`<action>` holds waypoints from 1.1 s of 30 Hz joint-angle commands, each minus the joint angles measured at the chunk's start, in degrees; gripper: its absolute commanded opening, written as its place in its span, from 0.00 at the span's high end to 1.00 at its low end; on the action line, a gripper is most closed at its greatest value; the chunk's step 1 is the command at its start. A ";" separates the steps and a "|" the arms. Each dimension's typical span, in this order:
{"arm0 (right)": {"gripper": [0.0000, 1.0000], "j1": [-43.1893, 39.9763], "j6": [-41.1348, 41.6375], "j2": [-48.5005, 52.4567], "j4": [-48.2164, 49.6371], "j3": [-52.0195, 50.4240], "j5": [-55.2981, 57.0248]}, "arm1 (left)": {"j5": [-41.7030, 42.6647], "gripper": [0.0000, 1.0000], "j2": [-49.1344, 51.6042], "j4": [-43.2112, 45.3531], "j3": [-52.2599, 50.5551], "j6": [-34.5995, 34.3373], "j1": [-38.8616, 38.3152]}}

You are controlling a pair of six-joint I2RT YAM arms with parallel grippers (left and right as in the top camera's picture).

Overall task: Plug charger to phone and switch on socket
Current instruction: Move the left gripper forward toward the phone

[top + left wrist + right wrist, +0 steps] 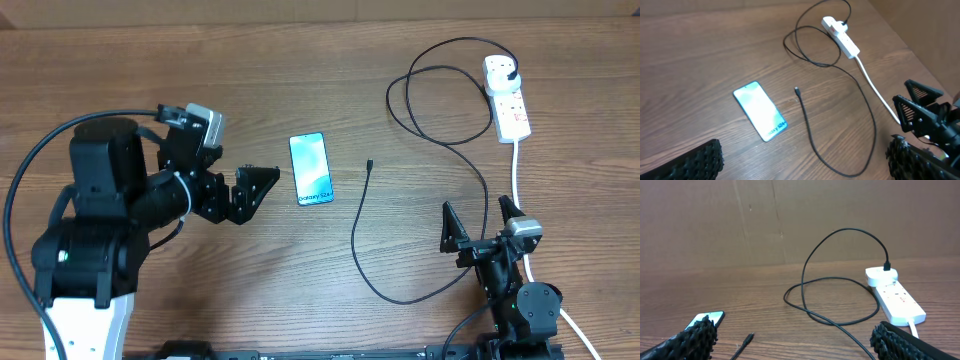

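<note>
On a wooden table [300, 60], your left gripper [262, 192] is hanging with its jaws spread as wide as they go and nothing between them. It is pointing toward the phone [311, 168], which is lying flat and face up just to its right, near the gripper but not touching it. The phone's pale blue screen is glowing, with the dark lettering along its near edge. The charger [357, 225] is trailing across the middle of the table. Its connector tip [369, 163] is resting on the wood just beside the phone's right edge, clear of it and not plugged in. From there the thin black cable is running toward you, curving right along the near side, then climbing back up and coiling in a loose loop at the far right. Its black plug [510, 72] is sitting in the far end of the socket [507, 98], the small white block lying at the far right of the table, well apart from the phone. The block's red switches are showing, but they are too small to tell which way they are set. Your right gripper [478, 215] is waiting at the near right, jaws likewise fully apart and gripping nothing. The socket's thick white lead [516, 170] is running down past its right finger, and the black cable is passing just to its left.
</note>
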 commanded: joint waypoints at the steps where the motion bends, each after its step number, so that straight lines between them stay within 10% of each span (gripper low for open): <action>1: 0.00 0.26 0.22 -0.68 0.22 -0.59 -0.02 | 3.06 0.00 1.49 -0.22 1.44 -0.76 0.31; 33: 0.00 0.26 0.22 -0.68 0.22 -0.59 -0.02 | -6.29 0.00 9.88 -6.93 1.44 -5.27 -4.59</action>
